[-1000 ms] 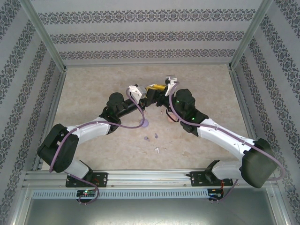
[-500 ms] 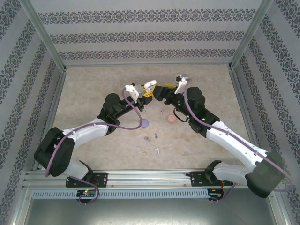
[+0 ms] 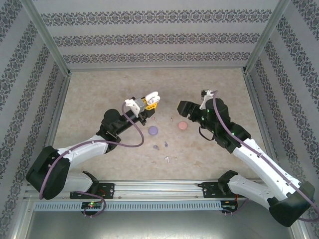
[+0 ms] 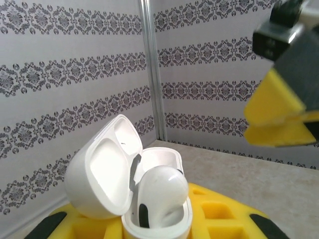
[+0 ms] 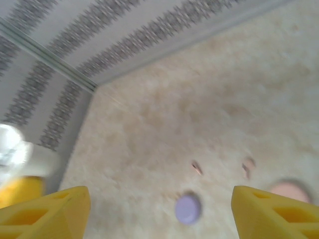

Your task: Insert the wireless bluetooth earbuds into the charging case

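Observation:
My left gripper (image 3: 151,101) is shut on the white charging case (image 4: 157,219), held up off the table with its lid (image 4: 97,174) swung open. One white earbud (image 4: 159,191) sits in the near slot of the case; the far slot is empty. My right gripper (image 3: 180,107) hovers open to the right of the case, apart from it, with nothing between its yellow fingers (image 5: 276,211). On the table lie two pale pink earbuds (image 5: 197,168), two purple earbuds (image 3: 156,147) and a white earbud (image 3: 168,159).
A round purple case (image 3: 153,130) and a round pink case (image 3: 182,125) lie shut on the beige table (image 3: 99,99) between the arms. Patterned walls and metal posts (image 4: 152,69) enclose the table on three sides.
The right gripper has opened and pulled back to the right, away from the white case. The left gripper has shifted slightly left and nearer, still holding the case.

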`<state>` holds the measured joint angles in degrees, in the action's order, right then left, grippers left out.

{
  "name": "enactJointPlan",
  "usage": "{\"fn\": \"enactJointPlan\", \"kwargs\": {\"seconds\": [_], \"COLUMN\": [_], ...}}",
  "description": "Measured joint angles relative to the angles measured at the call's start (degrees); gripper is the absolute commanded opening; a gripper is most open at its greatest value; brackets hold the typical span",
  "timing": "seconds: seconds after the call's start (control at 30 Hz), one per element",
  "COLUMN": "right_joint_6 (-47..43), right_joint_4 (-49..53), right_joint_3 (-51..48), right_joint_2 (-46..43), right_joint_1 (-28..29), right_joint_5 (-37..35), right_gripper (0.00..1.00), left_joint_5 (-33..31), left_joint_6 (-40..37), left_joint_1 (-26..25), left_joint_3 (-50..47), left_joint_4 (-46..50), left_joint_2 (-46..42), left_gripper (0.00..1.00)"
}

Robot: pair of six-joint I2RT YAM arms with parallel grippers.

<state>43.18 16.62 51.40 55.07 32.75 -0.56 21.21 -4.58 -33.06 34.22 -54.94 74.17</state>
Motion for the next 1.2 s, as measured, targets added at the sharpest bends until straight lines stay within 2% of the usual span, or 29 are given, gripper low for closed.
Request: {"fn": "enactJointPlan", "kwargs": {"seconds": [0.17,0.37,0.57,0.87,1.2], "right_joint_6": [3.78,7.85,6.4,2.36,-0.92], "right_joint_4": [7.56,13.25,14.32,16.81,18.56], "right_joint_3": [-2.93,-5.75,-6.05,-2.54,3.13], "right_joint_2": [2.71,9.33,17.16,29.92,38.77], "right_joint_1": [1.88,12.57,20.02,26.05,28.63], "right_joint_5": [-0.74,-3.37,-3.93,-4.66,-5.25], "right_gripper": [0.7,0.65,0.6,0.57,0.51], "left_joint_5": [-2.03,-4.2,-5.75,-7.02,-8.02], "left_joint_6": [-0.37,-0.44,-0.66,-1.25,-1.49], "left_joint_1": [0.0,0.0,0.02,0.07,0.15], "left_joint_3": [-3.54,-6.54,-9.09,-10.4,-11.32], "left_joint_4": [-0.37,-0.7,-0.79,-0.74,-0.26], "left_joint_2": [-2.82,-5.81,-9.94,-15.06,-16.63], "left_gripper": [0.0,0.0,0.0,0.0,0.0]}}
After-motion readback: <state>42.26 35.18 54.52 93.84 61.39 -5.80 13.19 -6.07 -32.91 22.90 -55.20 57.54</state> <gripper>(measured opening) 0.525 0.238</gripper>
